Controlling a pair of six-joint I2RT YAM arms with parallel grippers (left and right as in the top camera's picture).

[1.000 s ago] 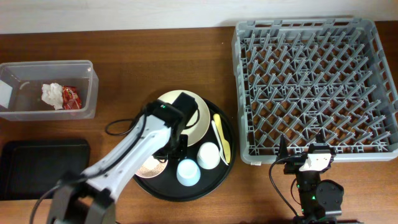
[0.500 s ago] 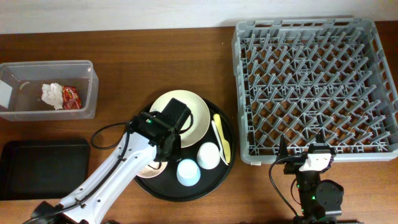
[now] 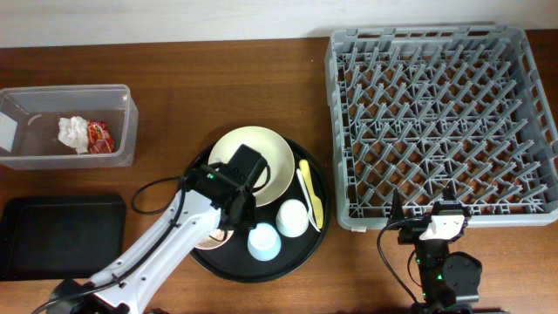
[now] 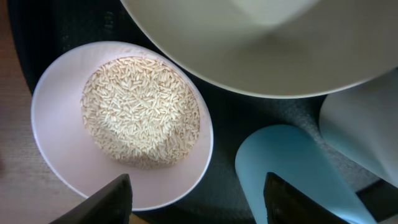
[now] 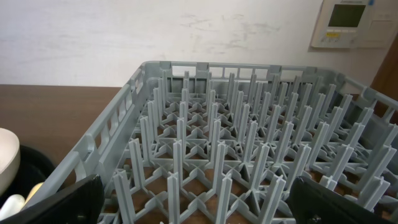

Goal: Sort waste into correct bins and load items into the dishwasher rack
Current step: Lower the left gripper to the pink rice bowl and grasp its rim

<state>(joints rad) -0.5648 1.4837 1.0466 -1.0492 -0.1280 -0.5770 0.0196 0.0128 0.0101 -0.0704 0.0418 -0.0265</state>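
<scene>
Two claws, both open and empty. The left gripper (image 4: 198,180) hangs over the pink bowl (image 4: 56,149) of rice (image 4: 140,112), which sits on the round black tray (image 4: 224,124), left of the light blue cup (image 4: 292,168). The right gripper (image 5: 196,182) faces the grey rack (image 5: 249,124).

Tight over the large round black tray (image 3: 305,250): cream round bowl (image 4: 261,50) overhanging ahead, small pink bowl (image 4: 56,162) heaped with rice on one side, light blue cup (image 4: 286,168) and white cup (image 4: 367,130) on the other, only a narrow dark gap between bowl and blue cup. Open brown desk (image 3: 183,105) between the clear rectangular plastic box (image 3: 131,131) and that tray. Blocked to the right by the large grey plastic rack (image 3: 436,122) with its upright pegs.
</scene>
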